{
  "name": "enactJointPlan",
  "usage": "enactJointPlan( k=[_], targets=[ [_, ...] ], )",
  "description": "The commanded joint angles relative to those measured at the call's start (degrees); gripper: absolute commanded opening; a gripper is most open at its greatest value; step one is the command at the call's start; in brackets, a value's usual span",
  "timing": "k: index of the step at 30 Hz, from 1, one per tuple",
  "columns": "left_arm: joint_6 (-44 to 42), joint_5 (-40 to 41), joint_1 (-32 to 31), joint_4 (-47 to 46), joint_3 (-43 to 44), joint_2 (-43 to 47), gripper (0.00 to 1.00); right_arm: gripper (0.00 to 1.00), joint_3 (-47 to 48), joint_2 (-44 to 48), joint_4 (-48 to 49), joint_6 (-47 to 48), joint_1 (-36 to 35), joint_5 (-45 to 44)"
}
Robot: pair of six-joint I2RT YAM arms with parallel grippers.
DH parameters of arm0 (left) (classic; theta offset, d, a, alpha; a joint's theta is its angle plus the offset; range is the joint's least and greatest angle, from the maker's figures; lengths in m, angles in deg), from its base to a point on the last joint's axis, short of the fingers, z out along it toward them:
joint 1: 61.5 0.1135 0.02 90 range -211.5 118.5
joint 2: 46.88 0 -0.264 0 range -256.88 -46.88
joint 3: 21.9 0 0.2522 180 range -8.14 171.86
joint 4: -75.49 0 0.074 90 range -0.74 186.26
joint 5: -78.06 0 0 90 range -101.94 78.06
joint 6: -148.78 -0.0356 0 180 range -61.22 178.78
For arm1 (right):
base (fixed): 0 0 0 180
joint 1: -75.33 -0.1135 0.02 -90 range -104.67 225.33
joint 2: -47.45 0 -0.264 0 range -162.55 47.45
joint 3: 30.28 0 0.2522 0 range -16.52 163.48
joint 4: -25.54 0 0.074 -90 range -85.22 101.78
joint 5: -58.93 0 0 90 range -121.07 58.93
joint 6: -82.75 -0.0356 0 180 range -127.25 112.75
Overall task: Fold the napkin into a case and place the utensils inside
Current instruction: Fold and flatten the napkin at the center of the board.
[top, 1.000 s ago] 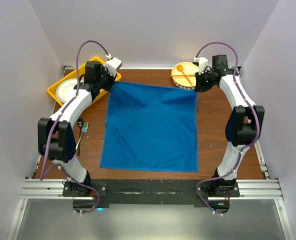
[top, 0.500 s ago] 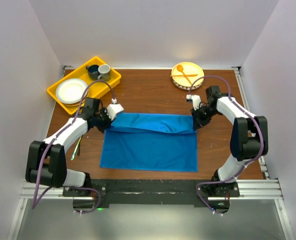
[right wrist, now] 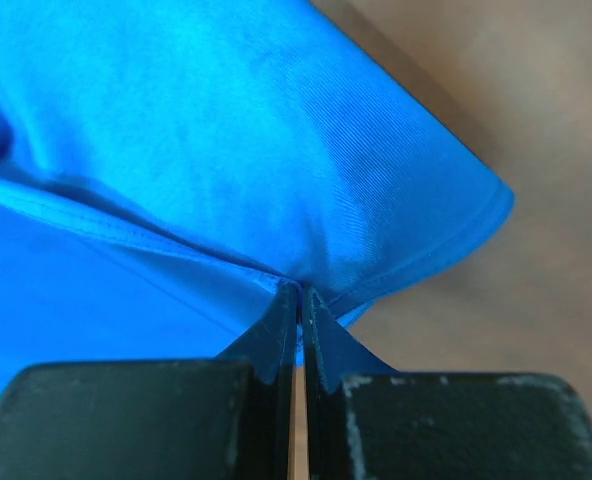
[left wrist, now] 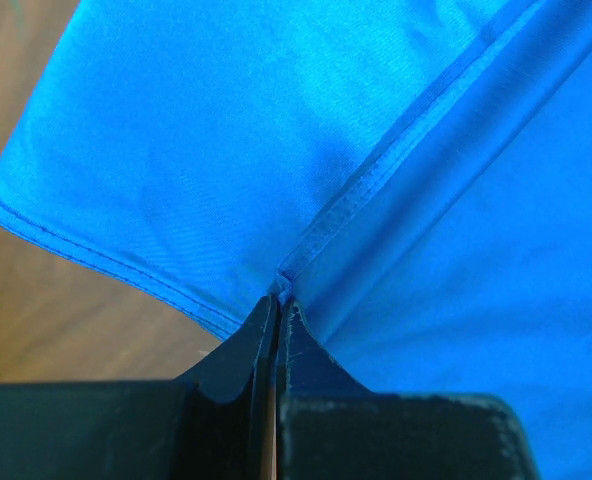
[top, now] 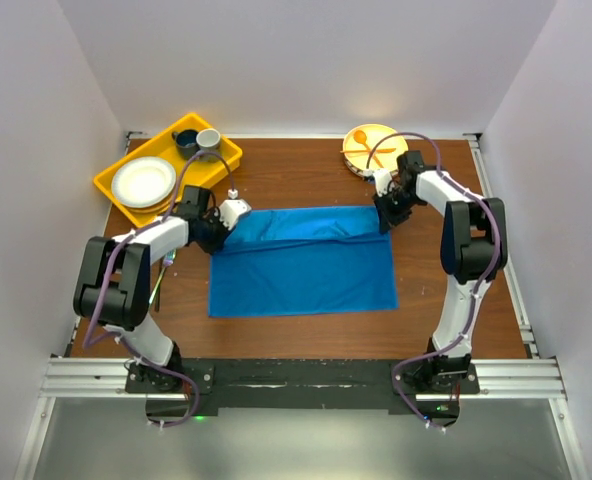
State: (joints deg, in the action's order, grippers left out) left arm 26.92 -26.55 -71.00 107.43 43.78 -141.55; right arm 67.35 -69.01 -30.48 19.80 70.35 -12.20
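The blue napkin (top: 306, 270) lies on the table's middle, its far part doubled over in a rumpled band (top: 306, 224). My left gripper (top: 234, 213) is shut on the band's left end, pinching the hemmed edge (left wrist: 279, 292). At the right end, my right gripper (top: 383, 212) is shut on the cloth (right wrist: 298, 288). Both wrist views show blue fabric (left wrist: 376, 150) spreading away from the closed fingertips. The metal utensils (top: 159, 284) lie left of the napkin, partly hidden by my left arm.
A yellow tray (top: 116, 198) at the far left holds a white plate (top: 143, 182) and two cups (top: 198, 140). At the far right, a yellow plate (top: 386, 136) carries an orange plastic spoon and fork (top: 364, 143). Bare wood borders the napkin.
Both grippers held the napkin's far corners up off the table. They drew the far edge over toward me, then moved back away, dragging the whole cloth farther from the near edge.
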Motion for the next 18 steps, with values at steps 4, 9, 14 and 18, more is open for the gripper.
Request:
enactJointPlan(
  k=[4,9,14,18],
  targets=[
    [-1.63,-5.86,1.24,5.37,6.17,4.22,0.0,0.0,4.19,6.93,-3.52,3.36,0.05,-3.14],
    [-5.4,-9.55,1.24,12.49,6.35,10.03,0.0,0.0,-1.59,14.94,-7.13,3.98,0.05,-0.24],
    [-7.6,-9.47,1.24,18.21,3.81,12.93,0.0,0.0,-8.72,20.31,-7.93,4.5,-0.04,0.37],
    [-8.48,-10.79,1.24,19.88,0.64,15.66,0.0,0.0,-15.22,22.24,-6.7,4.94,-0.13,-0.76]
  ],
)
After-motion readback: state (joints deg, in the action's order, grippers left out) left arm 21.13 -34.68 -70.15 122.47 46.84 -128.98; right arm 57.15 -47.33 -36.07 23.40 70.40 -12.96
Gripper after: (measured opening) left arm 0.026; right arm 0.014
